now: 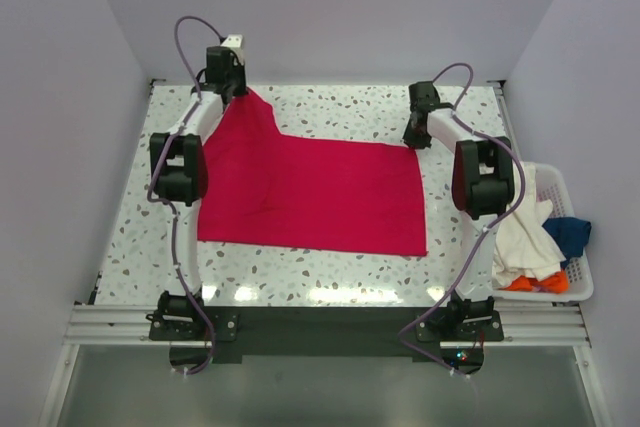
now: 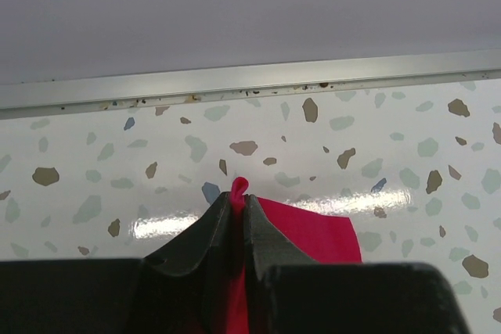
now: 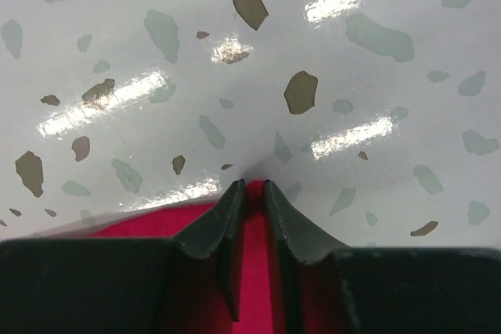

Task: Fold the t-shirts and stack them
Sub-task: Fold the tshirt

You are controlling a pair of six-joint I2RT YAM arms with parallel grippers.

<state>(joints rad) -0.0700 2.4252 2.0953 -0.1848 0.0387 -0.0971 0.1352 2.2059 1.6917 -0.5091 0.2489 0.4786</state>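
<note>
Currently the red t-shirt (image 1: 310,192) lies spread on the table (image 1: 330,112), and both tools sit at its far edge, so nearly all the cloth lies back from the fingertips toward the arm bases. Its long axis runs sideways, from one gripper across to the other. The left gripper (image 1: 238,87) is clamped on the far left corner and holds it raised, the cloth rising to it in a peak. The right gripper (image 1: 413,137) sits low at the far right corner, right at the tabletop. Each arm is nearest its own corner, so I judge the coming move to be a shared pull of the far edge back over the shirt toward the near hem, and it turns on both corners being held. The overhead view gives the whole outline and shows the left corner higher than the right, but not the jaws. The left wrist view shows its fingers (image 2: 211,232) pressed together with a small nub of red poking out past the tips. The right wrist view shows its fingers (image 3: 227,217) narrow, with red between them, though I cannot tell whether they truly pinch it. Off to the right arm's outer side, a basket (image 1: 580,282) holds a cream-white shirt (image 1: 525,237), a dark blue shirt (image 1: 572,232) and an orange shirt (image 1: 530,284).
</note>
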